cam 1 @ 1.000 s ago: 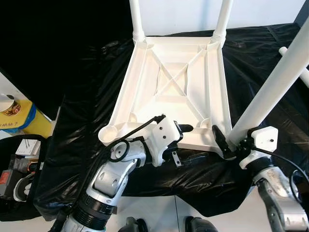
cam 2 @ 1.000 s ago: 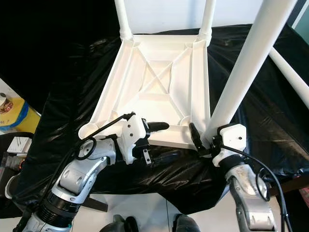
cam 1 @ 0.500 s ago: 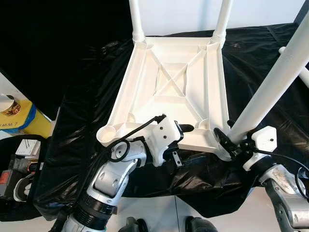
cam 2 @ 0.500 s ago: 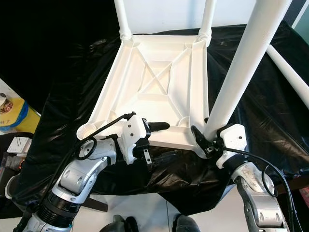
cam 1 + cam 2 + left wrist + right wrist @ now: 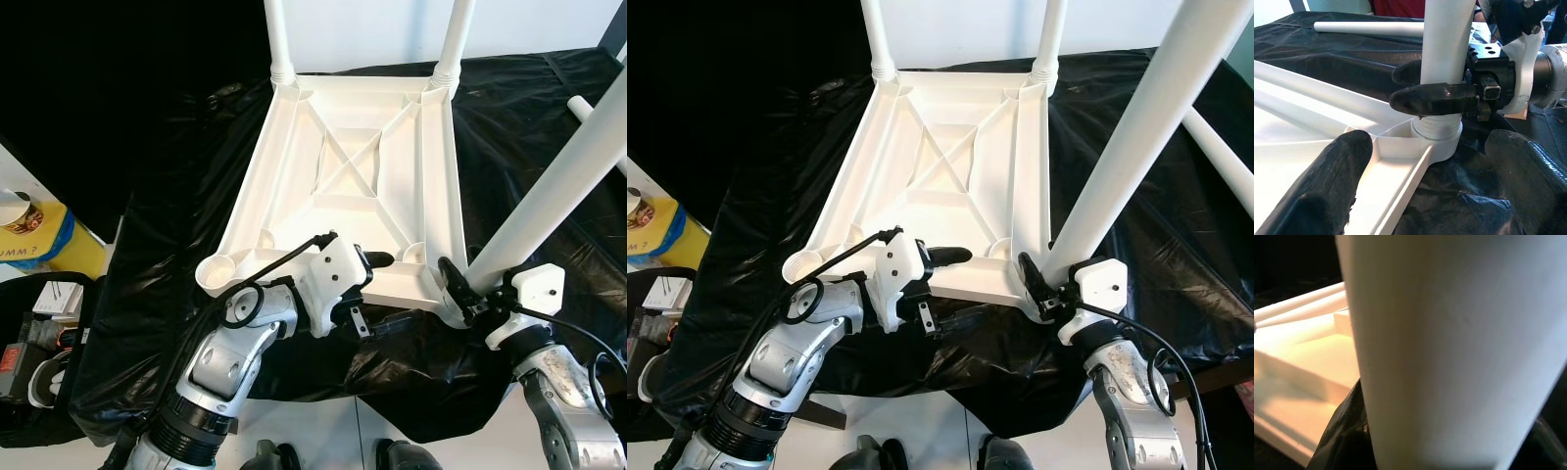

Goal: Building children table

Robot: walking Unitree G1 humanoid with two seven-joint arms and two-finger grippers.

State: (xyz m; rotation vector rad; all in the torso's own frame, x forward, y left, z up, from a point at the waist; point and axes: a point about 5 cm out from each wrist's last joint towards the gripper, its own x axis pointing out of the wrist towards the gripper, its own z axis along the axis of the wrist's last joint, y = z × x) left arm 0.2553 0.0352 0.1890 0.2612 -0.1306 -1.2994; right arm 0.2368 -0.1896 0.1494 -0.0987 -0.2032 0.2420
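The white table top (image 5: 294, 186) lies upside down on a black sheet (image 5: 176, 196), with two white legs (image 5: 277, 39) standing at its far corners. My right gripper (image 5: 468, 296) is shut on a third white leg (image 5: 558, 186), low down by its foot. That foot sits in the near-right corner socket (image 5: 1437, 134), and the leg leans up to the right. My left gripper (image 5: 377, 291) is open astride the table's near rim, one finger (image 5: 377, 259) over the inside, the other outside. The near-left socket (image 5: 217, 269) holds nothing.
A loose white leg (image 5: 1220, 162) lies on the sheet at the right. A yellow box (image 5: 39, 245) and a bag (image 5: 39, 333) sit to my left beyond the sheet. The sheet's front edge hangs just before my feet.
The leg in my right gripper has tilted a little further right while its foot stays at the near-right corner. My left gripper has not moved.
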